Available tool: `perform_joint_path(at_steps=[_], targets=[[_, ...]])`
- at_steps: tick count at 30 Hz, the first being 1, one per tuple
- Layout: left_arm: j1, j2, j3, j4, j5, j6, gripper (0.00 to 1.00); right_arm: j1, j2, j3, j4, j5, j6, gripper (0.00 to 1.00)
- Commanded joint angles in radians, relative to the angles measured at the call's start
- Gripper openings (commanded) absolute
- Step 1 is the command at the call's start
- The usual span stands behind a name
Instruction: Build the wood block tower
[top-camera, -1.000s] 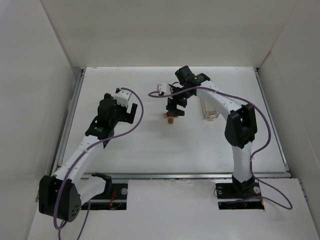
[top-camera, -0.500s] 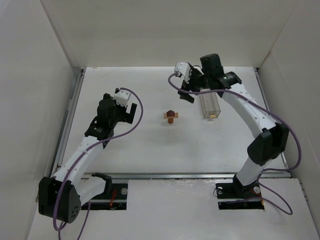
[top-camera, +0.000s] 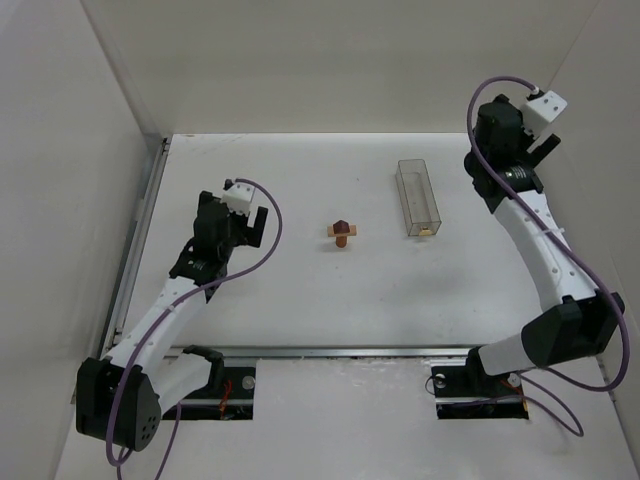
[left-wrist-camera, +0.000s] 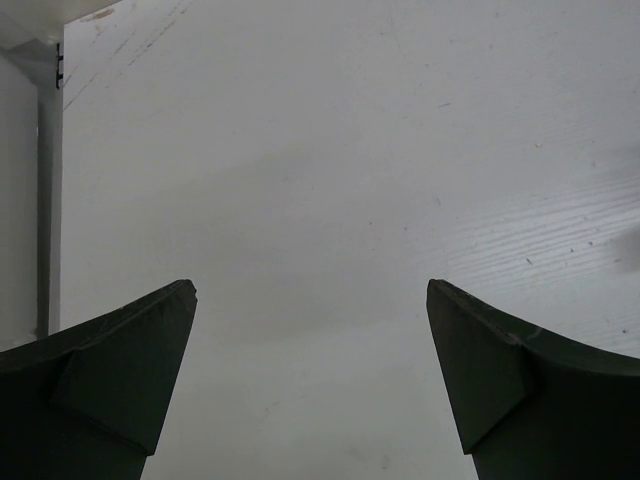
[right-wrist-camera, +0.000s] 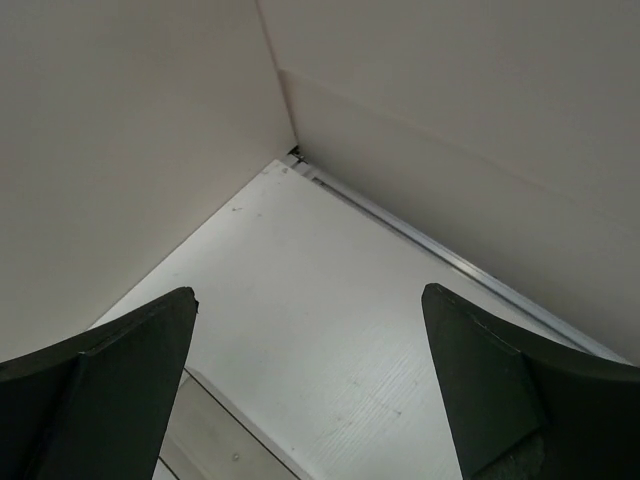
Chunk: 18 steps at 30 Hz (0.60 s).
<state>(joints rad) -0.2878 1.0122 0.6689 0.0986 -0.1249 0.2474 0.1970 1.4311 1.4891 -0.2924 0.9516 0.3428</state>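
Note:
The wood block tower (top-camera: 342, 234) stands alone mid-table: a dark red-brown pointed piece on top, an orange-brown round piece and a pale tan flat bar under it. It shows only in the top view. My left gripper (top-camera: 246, 226) is open and empty to the tower's left, over bare table (left-wrist-camera: 310, 300). My right gripper (top-camera: 486, 150) is open and empty, raised at the far right, well away from the tower. It faces a back corner of the enclosure (right-wrist-camera: 308, 300).
A clear plastic rectangular box (top-camera: 418, 197) lies right of the tower with a small tan piece (top-camera: 424, 231) at its near end; its edge shows in the right wrist view (right-wrist-camera: 215, 440). White walls enclose the table. Metal rails (top-camera: 135, 250) run along the sides.
My right gripper has left the tower and swung up and away to the far right. The tower stays standing. The left arm has barely shifted.

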Motion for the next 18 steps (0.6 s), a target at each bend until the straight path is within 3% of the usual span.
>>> perform_joint_path(at_steps=[1, 11, 18], targets=[[0.001, -0.027, -0.009, 0.067, -0.033, -0.017, 1.0, 0.01, 0.011, 0.008, -0.076, 0.206, 0.151, 1.0], [0.001, -0.027, -0.009, 0.067, -0.024, -0.017, 1.0, 0.01, 0.032, 0.026, -0.116, 0.236, 0.185, 1.0], [0.001, -0.027, -0.009, 0.067, -0.024, -0.017, 1.0, 0.047, 0.129, 0.109, -0.163, 0.358, 0.196, 1.0]])
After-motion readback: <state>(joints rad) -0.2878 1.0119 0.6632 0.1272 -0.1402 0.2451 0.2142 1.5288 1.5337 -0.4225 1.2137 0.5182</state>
